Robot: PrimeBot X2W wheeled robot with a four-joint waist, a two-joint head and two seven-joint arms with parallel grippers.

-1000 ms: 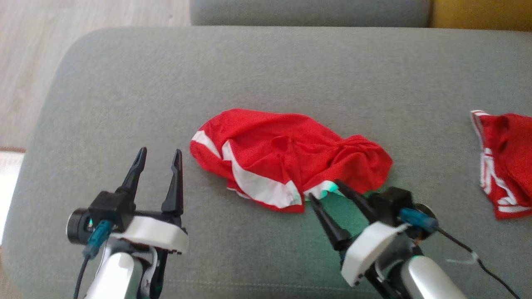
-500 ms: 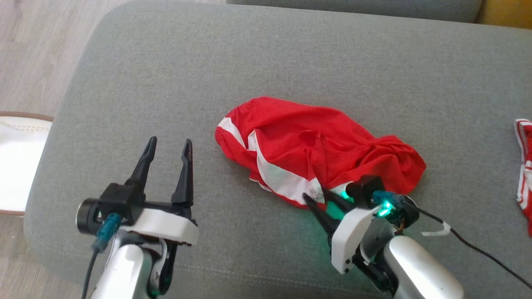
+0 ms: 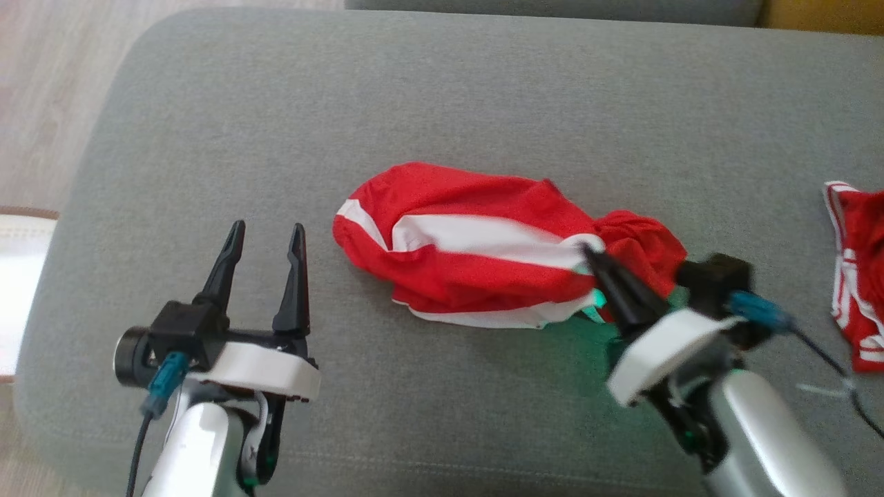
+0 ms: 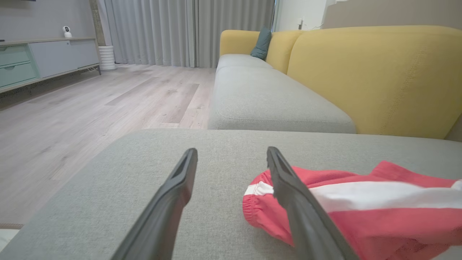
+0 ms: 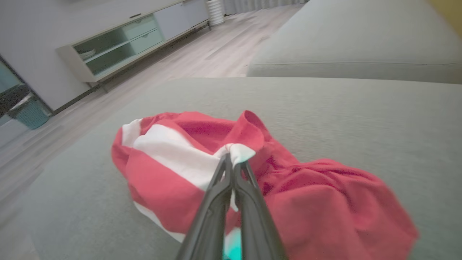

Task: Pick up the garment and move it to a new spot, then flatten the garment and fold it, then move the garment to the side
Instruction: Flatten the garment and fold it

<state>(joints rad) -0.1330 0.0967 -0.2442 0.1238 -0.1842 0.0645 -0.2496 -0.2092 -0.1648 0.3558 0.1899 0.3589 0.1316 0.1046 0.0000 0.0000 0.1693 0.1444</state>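
Right gripper (image 3: 594, 257) pinches the white band (image 3: 483, 243) at the garment's (image 3: 469, 283) right end (long axis left-right across the sofa cushion (image 3: 414, 103)); left gripper (image 3: 266, 238), jaws apart, hovers beside its left end.

Black left claw (image 3: 268, 226), white housing (image 3: 262, 373)

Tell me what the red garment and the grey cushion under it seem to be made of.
The garment: thin, soft fabric, likely a synthetic sports knit, matte; it bunches into fine wrinkles and has a gathered elastic edge. The cushion: woven grey upholstery cloth, matte, with a fine flecked grain and a stitched seam near its front edge.
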